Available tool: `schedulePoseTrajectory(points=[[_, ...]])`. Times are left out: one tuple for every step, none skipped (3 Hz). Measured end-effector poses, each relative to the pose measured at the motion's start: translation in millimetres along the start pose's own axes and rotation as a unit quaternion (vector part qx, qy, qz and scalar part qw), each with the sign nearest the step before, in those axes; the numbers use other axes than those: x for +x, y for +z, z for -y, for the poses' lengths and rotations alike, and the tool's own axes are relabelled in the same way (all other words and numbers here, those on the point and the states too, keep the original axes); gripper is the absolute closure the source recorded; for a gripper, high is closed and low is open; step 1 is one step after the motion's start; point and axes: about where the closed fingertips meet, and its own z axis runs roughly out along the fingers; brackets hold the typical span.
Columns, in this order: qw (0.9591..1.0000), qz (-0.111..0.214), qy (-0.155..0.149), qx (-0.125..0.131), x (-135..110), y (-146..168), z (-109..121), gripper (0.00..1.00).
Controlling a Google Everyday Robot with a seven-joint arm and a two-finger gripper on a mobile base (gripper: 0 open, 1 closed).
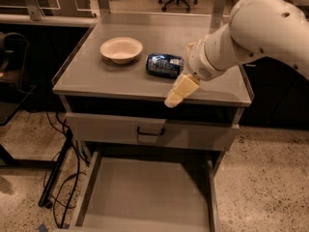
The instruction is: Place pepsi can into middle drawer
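The pepsi can (164,65), dark blue with white markings, lies on its side on the grey cabinet top (96,76), right of the cream bowl. My gripper (175,93), cream-coloured on a white arm, hangs over the top's front edge, just right of and in front of the can, apart from it and holding nothing I can see. The middle drawer (145,192) is pulled out wide below, with a bare flat grey floor and low side walls.
A cream round bowl (121,49) stands on the cabinet top left of the can. A shut drawer front with a dark loop handle (150,131) sits above the open drawer. Cables (60,178) trail on the floor at left. Office chairs stand behind.
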Motion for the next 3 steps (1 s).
schedulePoseTrajectory(points=[[0.9999, 0.006, -0.009, -0.002, 2, 22, 24, 0.00], [0.9998, 0.015, -0.012, 0.010, -8, 39, 63, 0.00], [0.9999, 0.011, -0.009, 0.005, -9, 43, 54, 0.00]])
